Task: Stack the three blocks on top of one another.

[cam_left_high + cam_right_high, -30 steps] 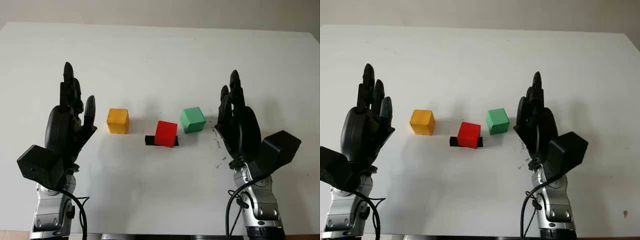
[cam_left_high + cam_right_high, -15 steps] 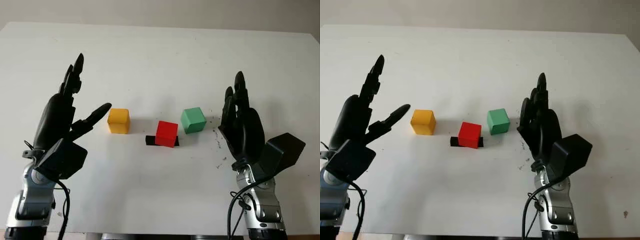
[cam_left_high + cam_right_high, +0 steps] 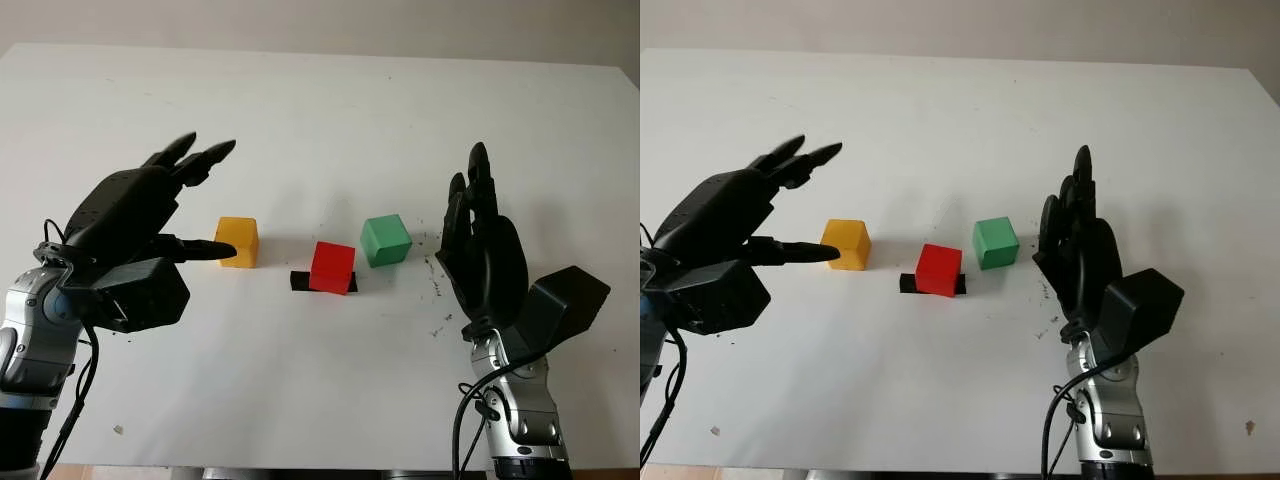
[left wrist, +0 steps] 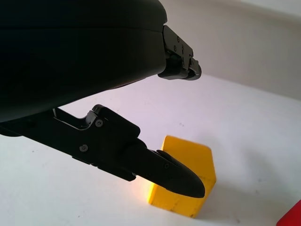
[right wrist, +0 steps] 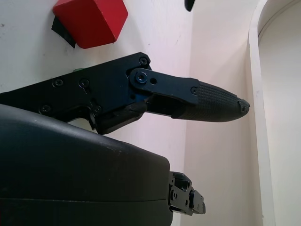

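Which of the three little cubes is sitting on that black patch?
The red block, the middle one. It sits on a black patch on the table, while the yellow block and green block stand on bare white tabletop.

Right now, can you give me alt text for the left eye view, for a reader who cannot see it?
The open left hand reaches toward a yellow block on a white table, one finger beside it. A red block on a black strip and a green block sit to its right, none stacked. The open right hand stands beyond the green block.
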Controlling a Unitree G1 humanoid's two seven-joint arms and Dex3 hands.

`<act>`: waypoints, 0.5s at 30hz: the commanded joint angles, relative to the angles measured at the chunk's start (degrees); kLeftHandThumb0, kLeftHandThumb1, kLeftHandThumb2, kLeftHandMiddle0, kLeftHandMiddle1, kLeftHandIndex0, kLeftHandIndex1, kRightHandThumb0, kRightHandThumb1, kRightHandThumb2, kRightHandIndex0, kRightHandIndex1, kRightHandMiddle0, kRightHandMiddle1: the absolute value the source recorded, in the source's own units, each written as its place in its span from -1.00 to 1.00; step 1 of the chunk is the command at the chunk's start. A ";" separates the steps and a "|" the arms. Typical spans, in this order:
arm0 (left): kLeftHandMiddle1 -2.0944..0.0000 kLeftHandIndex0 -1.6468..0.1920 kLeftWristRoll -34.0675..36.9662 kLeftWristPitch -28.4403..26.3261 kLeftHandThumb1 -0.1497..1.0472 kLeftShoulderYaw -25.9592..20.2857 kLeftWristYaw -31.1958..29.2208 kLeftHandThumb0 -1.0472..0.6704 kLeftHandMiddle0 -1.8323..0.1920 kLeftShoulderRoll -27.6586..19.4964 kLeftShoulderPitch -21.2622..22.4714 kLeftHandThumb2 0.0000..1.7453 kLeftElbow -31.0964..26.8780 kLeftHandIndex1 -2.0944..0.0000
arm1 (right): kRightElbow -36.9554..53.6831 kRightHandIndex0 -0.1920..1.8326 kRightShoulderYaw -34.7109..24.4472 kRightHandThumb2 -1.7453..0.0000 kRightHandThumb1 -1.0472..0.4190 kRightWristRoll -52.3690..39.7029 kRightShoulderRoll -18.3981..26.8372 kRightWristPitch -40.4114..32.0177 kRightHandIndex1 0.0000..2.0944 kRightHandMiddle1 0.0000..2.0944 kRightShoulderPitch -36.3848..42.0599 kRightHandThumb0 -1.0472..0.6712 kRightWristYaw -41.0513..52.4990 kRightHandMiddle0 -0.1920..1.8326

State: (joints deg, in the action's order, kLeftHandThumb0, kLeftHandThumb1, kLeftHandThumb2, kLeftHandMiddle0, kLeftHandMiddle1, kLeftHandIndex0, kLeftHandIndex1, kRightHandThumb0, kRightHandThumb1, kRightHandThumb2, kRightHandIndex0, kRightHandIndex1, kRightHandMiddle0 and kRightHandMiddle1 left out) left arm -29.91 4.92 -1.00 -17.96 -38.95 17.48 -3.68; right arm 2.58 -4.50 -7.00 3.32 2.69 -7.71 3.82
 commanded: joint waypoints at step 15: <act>0.93 0.39 -7.52 2.17 0.62 5.69 4.03 -0.55 0.77 -0.66 2.50 -0.95 4.14 0.89 | 1.30 -1.00 -0.63 0.27 -1.00 -0.22 0.02 0.38 -1.00 -1.00 0.58 -0.65 0.17 -1.00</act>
State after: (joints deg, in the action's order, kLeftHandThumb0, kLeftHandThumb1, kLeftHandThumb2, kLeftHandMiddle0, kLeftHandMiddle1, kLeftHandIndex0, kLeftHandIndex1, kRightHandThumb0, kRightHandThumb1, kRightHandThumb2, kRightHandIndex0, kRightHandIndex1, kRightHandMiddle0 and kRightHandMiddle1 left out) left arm -37.19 6.73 4.12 -14.76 -40.04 19.01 0.18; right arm 2.59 -4.74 -7.08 3.32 2.71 -7.69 4.10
